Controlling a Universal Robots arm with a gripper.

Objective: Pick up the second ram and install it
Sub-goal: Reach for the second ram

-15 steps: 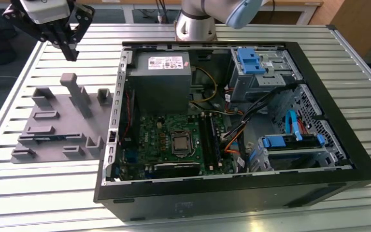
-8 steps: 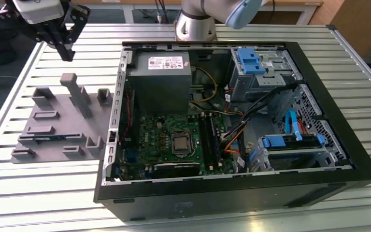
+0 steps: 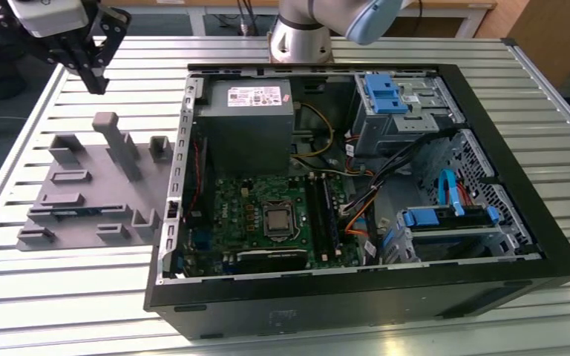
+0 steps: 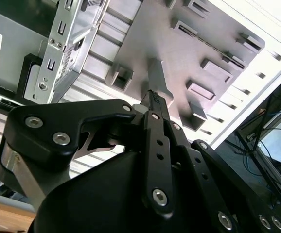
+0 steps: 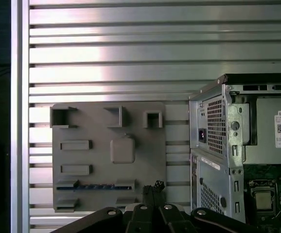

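The second ram [image 5: 92, 186] is a thin dark-blue stick lying on edge in a slot of the grey holder plate [image 5: 140, 160]; in the exterior view the ram [image 3: 70, 211] sits on the plate [image 3: 87, 159], left of the open computer case [image 3: 364, 297]. My gripper [image 3: 95, 81] hangs high over the table beyond the plate's far end, apart from the ram. Its black fingers [image 5: 153, 186] meet at the tips with nothing between them, as the second wrist view's gripper [image 4: 153, 95] also shows. The motherboard's memory slots [image 3: 322, 215] run beside the processor socket [image 3: 278, 219].
The case holds a grey power supply [image 3: 250, 111], blue drive brackets [image 3: 384, 93], a thin blue cable [image 3: 450, 191] and orange and black wires [image 3: 359, 211]. Upright grey posts [image 3: 116, 141] rise from the holder plate. The slatted metal table [image 3: 67, 311] ends at the exterior view's left.
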